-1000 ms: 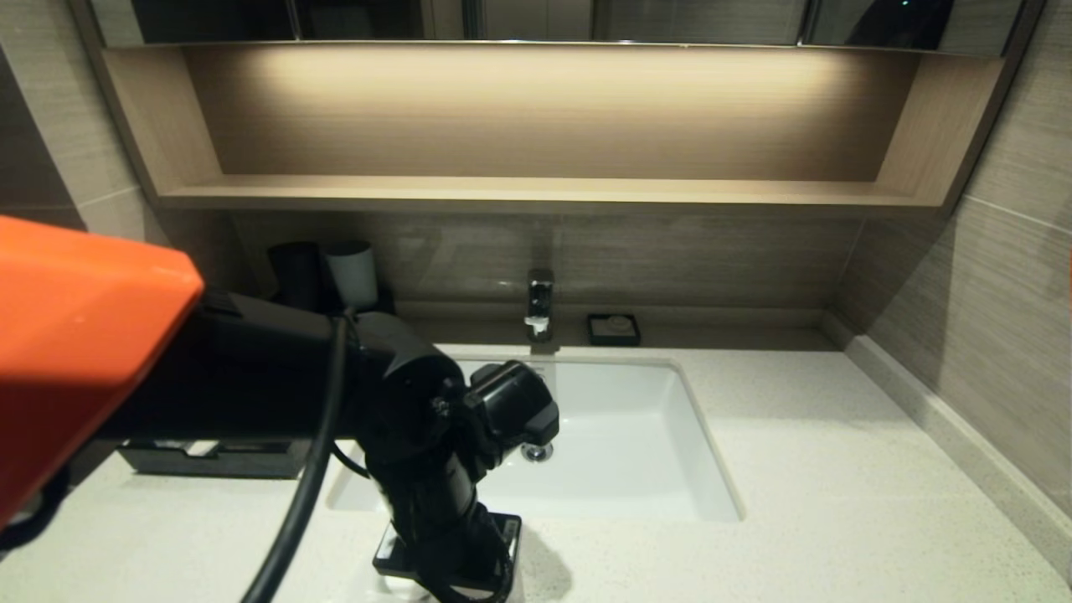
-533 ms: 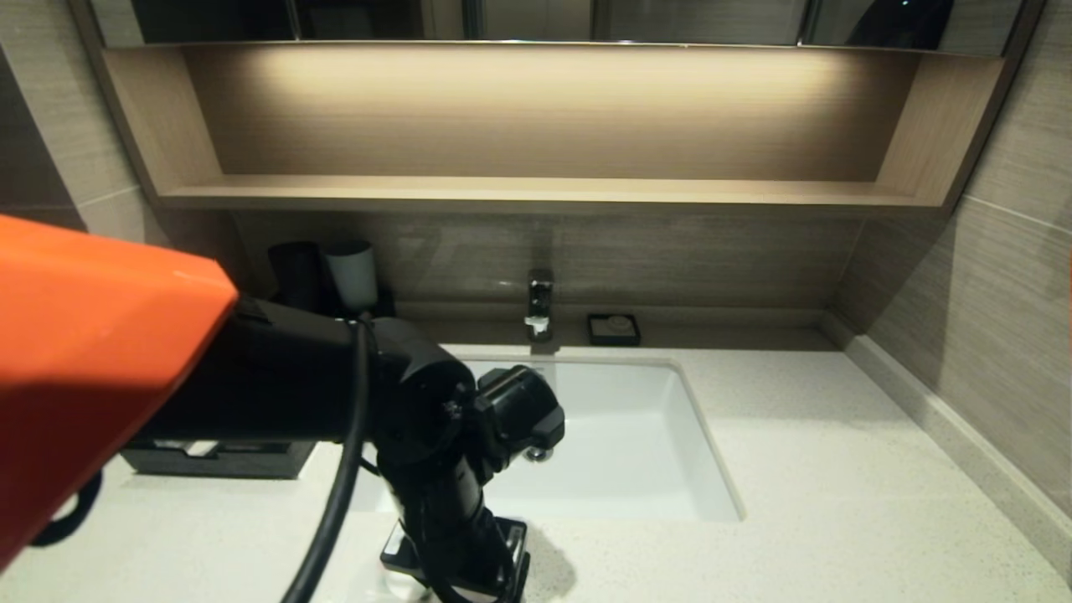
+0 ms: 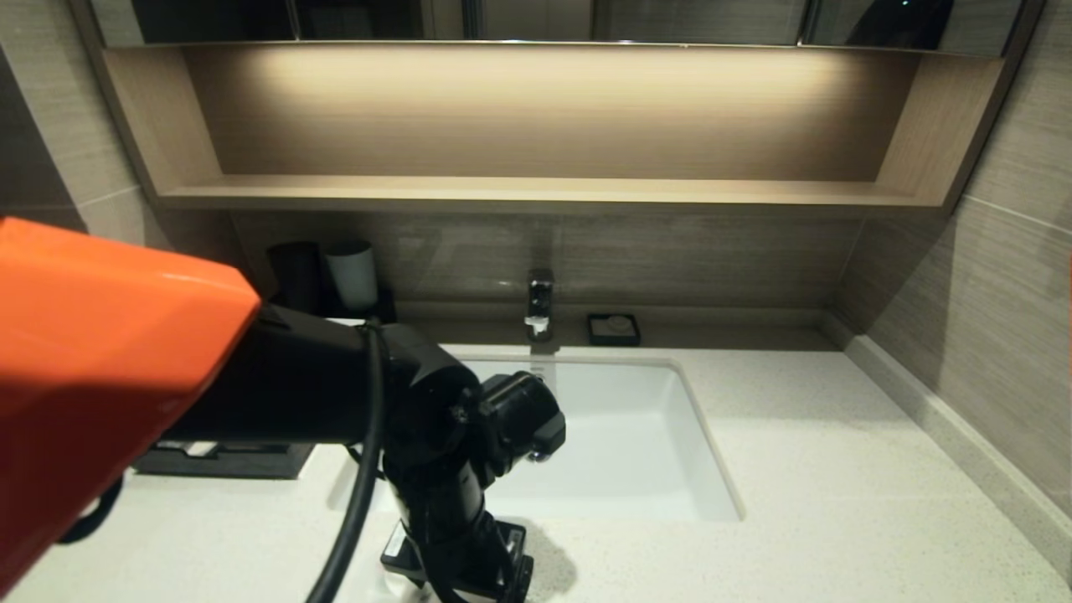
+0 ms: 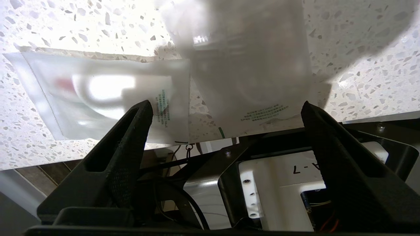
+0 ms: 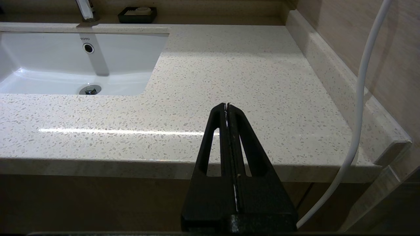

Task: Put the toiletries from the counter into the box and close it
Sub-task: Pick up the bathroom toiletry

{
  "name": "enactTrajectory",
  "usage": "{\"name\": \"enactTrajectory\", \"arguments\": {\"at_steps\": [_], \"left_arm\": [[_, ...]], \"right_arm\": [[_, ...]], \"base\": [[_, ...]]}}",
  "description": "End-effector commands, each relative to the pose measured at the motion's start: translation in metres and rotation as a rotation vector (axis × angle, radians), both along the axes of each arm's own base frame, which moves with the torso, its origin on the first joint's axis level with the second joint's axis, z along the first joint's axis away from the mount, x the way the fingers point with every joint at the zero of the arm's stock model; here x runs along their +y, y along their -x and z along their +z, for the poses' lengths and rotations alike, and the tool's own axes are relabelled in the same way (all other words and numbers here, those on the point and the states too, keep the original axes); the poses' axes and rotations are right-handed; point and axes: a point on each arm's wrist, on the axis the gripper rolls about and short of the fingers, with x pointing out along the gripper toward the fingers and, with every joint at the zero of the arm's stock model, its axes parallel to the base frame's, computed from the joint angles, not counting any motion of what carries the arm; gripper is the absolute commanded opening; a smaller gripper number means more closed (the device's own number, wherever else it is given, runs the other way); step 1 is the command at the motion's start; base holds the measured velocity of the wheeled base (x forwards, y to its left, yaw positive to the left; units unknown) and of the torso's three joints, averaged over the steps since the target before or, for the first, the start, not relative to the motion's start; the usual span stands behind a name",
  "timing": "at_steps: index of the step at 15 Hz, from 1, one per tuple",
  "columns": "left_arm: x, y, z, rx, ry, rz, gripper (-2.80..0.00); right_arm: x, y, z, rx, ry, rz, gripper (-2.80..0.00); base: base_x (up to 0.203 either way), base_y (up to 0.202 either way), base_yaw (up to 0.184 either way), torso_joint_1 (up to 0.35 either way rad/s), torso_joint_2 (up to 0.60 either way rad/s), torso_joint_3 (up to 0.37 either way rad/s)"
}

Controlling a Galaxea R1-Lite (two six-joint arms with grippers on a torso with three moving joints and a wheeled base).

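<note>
Clear packets (image 4: pixel 98 95) on speckled counter (image 4: pixel 361 49)

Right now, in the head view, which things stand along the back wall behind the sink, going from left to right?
Black cup → pale cup → faucet → small black dish.

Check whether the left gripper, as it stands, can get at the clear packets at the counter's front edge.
Probably yes. The left gripper is open, poised over two clear packets lying on the counter, with nothing between fingers and plastic. The packets overlap and lie flat, so taking one alone may be awkward.
</note>
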Motion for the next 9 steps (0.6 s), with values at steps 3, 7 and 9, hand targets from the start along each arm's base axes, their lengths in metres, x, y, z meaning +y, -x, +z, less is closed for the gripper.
{"name": "enactTrajectory", "arguments": {"at_steps": [3,7,9], "left_arm": [[0.0001,0.0001,-0.0029,0.008,-0.013,0.007,0.00],[0.0001,0.0001,-0.0044,0.012,-0.015,0.013,0.00],[0.0000,0.0001,-0.0045,0.012,-0.015,0.013,0.00]], "right_arm": [[0.0000,-0.0001,-0.0004,0.001,0.001,0.000,-2.80],[0.0000,-0.0001,-0.0004,0.001,-0.001,0.000,-2.80],[0.0000,-0.0001,-0.0004,0.001,0.001,0.000,-2.80]], "base": [[0.000,0.000,0.000,0.000,0.00,0.000],[0.000,0.000,0.000,0.000,0.00,0.000],[0.000,0.000,0.000,0.000,0.00,0.000]]}}
